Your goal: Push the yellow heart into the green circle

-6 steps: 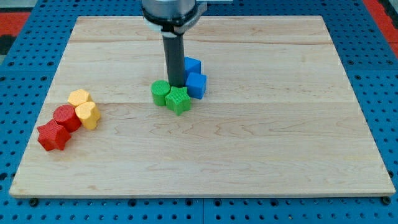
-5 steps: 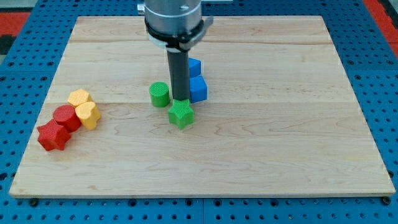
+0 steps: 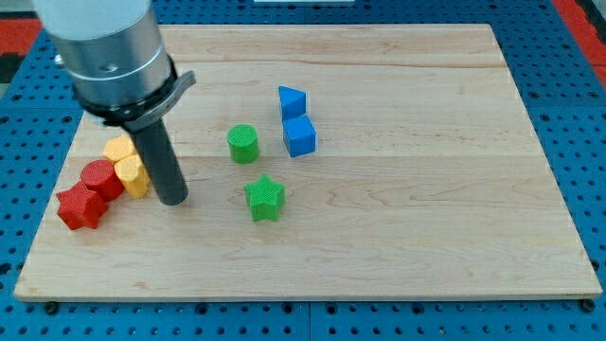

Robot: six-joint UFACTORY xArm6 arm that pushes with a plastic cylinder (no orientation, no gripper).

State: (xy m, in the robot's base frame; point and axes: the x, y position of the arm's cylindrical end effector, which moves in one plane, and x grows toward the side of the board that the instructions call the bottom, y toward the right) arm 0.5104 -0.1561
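The yellow heart [image 3: 132,175] lies at the view's left, partly hidden behind my rod. The green circle [image 3: 243,143] stands near the board's middle, well to the right of the heart. My tip [image 3: 174,200] rests on the board just right of and slightly below the yellow heart, close to touching it. The tip is left of and below the green circle.
A yellow block [image 3: 117,149], a red circle [image 3: 98,179] and a red star [image 3: 79,207] cluster with the heart at the left. A green star [image 3: 264,198] lies below the green circle. A blue triangle [image 3: 292,100] and blue cube [image 3: 300,136] sit to its right.
My rod has moved from beside the green blocks far left to the yellow heart. The green star has been pushed down and away from the green circle.
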